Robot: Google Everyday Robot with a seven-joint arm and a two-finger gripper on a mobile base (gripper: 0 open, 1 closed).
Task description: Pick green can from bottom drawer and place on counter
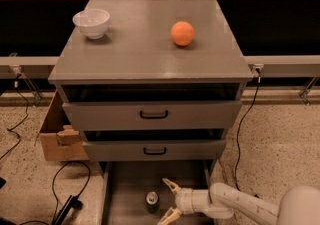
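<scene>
You are looking down at the front of a grey three-drawer cabinet that fills the middle of the frame. Its flat top, the counter (pixel 140 51), takes up the upper half. A white bowl (pixel 91 22) stands near the counter's upper left corner, and an orange ball (pixel 182 33) rests right of centre, well apart from the bowl.

Below the counter, the top drawer (pixel 100 115) and the middle drawer (pixel 110 151) each carry a black handle, and each stands slightly out from the cabinet with a dark gap above it. The bottom drawer (pixel 127 184) is pulled out far towards the lower edge of the frame, showing its flat grey floor.

The green can (pixel 152 201) stands upright on that floor, at the bottom centre of the frame, with its silver top facing up.

Your gripper (pixel 164 201) is low in the bottom drawer, just right of the can, at the end of a white arm (pixel 240 205) that reaches in from the lower right corner. Its two pale fingers (pixel 171 185) are spread wide, one above the can's level in the frame and one below, with their tips pointing left. They grasp nothing, and you cannot tell whether either tip touches the can.

A cardboard box (pixel 57 136) sits on the speckled floor (pixel 280 149) left of the cabinet, with black cables (pixel 60 189) trailing beneath it.
</scene>
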